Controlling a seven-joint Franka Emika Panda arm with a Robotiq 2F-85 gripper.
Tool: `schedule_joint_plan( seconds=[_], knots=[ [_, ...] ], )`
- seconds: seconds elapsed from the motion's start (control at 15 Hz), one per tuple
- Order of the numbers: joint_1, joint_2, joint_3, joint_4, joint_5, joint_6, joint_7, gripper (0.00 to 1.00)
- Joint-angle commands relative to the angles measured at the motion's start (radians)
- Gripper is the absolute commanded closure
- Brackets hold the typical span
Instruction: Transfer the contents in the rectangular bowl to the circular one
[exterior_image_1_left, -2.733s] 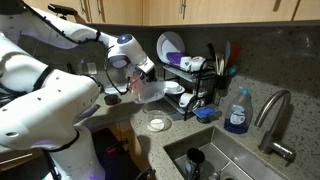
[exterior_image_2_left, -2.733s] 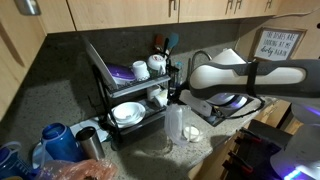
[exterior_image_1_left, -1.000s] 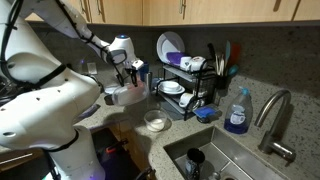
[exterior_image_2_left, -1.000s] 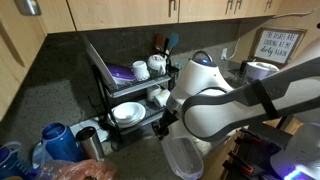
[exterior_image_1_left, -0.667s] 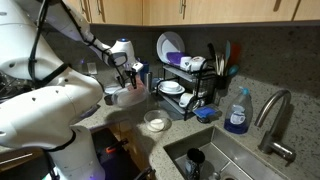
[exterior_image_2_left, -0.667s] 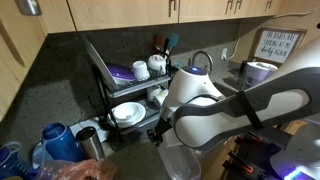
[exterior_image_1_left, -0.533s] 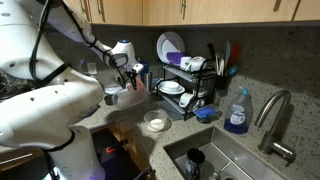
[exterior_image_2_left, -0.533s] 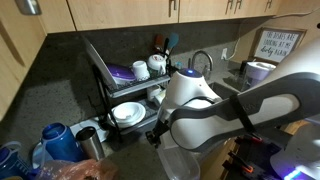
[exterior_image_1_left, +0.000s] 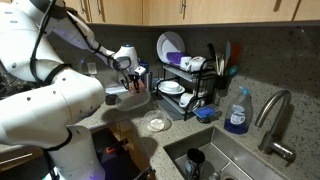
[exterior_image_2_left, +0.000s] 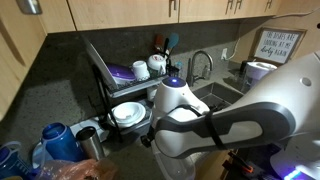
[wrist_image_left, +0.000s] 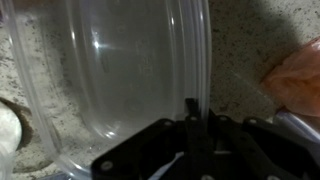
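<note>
Rectangular bowl (wrist_image_left: 110, 70) pinched at rim by hand (wrist_image_left: 190, 112).
To be set level on the worktop (wrist_image_left: 250, 35), clear of the circular one (exterior_image_1_left: 157, 124).

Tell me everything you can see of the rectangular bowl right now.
The rectangular bowl is translucent whitish plastic with rounded corners and a ridged rim. The claw is shut on its rim at one side. In the wrist view its open side faces the camera, nothing shows inside it, and the speckled counter shows through its base. In an exterior view it is down near the counter, apart from the circular bowl. Whether it touches the counter I cannot tell.
</note>
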Motion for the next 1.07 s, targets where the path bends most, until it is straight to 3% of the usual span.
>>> schedule_joint_plan(
  seconds=[0.0, 1.0],
  knots=[
    [-0.054, -0.085, 0.023, 0.074, 0.046, -0.058, -0.025, 0.99],
    [-0.148, -0.248, 0.039, 0.209, 0.107, -0.266, -0.123, 0.99]
  ],
)
